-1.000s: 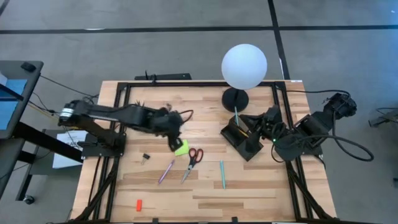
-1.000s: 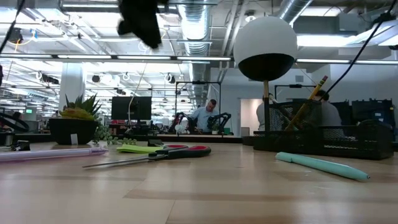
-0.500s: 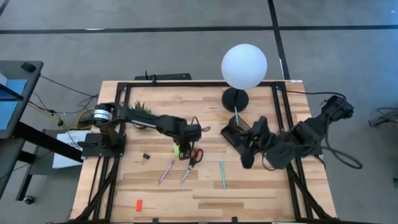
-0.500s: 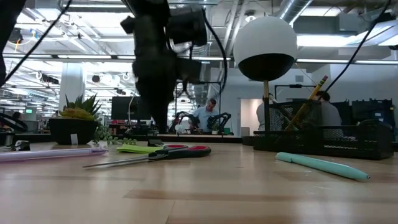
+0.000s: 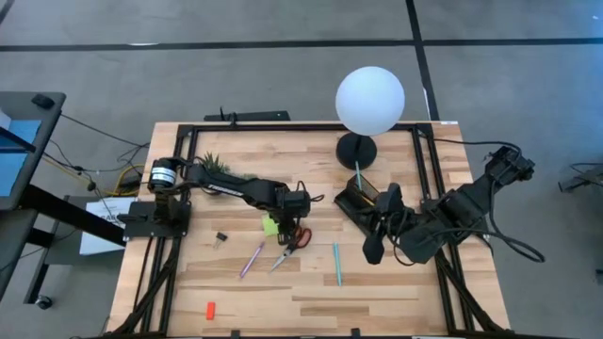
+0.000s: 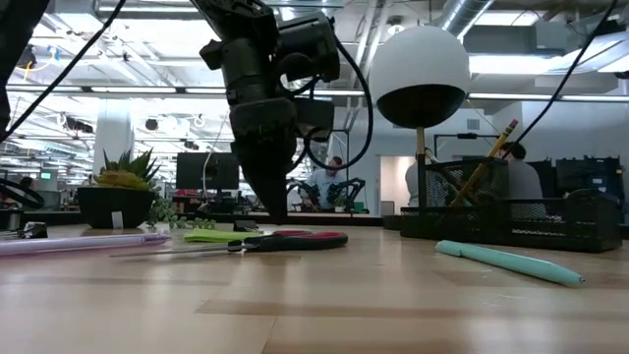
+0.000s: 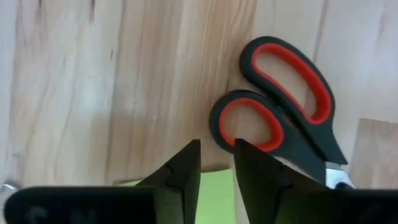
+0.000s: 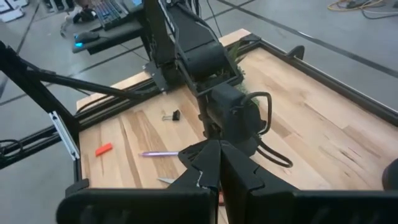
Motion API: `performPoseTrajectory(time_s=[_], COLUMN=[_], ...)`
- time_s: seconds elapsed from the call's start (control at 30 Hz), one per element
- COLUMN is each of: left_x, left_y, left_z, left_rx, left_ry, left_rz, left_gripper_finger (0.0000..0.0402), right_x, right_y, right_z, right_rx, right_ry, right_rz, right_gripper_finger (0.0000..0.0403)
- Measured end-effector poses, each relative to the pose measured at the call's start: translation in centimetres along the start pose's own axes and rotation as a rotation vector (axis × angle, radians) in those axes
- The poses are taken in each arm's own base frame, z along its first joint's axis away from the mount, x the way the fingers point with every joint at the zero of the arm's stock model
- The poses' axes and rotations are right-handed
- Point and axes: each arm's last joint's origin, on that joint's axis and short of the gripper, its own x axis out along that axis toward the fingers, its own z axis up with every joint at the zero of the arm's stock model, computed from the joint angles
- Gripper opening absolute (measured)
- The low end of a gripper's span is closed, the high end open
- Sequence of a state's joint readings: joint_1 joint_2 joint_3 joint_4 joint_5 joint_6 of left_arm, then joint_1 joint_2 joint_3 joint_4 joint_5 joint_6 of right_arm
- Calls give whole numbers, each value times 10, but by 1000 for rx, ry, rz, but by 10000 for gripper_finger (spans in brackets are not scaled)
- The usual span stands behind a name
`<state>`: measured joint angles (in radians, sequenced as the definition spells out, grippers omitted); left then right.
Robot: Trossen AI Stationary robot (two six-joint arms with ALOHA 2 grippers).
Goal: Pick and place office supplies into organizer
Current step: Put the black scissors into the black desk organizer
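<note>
The red-handled scissors lie flat on the table beside the lime-green sticky-note pad. My left gripper points straight down at the pad's edge beside the scissors' handles, open by a narrow gap. My right gripper is shut and holds nothing. It hovers near the table's near side of the black organizer, which holds a tan pencil. My left gripper comes from above, pointing down. One fingertip stands at the outer rim of the scissors' nearer handle ring. I cannot tell whether it touches the ring or the pad below. The scissors lie flat on the table.
A teal pen, a purple pen, a black clip and a red-orange piece lie loose on the table. The globe lamp stands behind the organizer. A potted plant sits at the far left.
My left gripper has moved toward the table's right and come down to the pad and the scissors' handles. The scissors have turned slightly, handles shifting right and blades swinging left. My right gripper has drawn away from the organizer toward the near edge.
</note>
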<state>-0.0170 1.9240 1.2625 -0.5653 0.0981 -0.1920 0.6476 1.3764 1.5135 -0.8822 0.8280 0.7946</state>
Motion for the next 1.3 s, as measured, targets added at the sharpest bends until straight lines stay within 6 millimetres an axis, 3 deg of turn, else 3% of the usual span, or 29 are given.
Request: performPoseTrajectory(time_s=[0.87, 1.3], left_x=[3, 23], left_y=[-5, 2], left_z=[7, -18], left_rx=[23, -78], left_ry=[-80, -77], left_rz=[11, 40], left_gripper_finger=[91, 91], right_x=[1, 0], right_y=[-1, 0], right_z=[0, 0], right_rx=[-12, -14], right_ry=[1, 1], right_rz=[-8, -5], right_gripper_finger=[0, 0])
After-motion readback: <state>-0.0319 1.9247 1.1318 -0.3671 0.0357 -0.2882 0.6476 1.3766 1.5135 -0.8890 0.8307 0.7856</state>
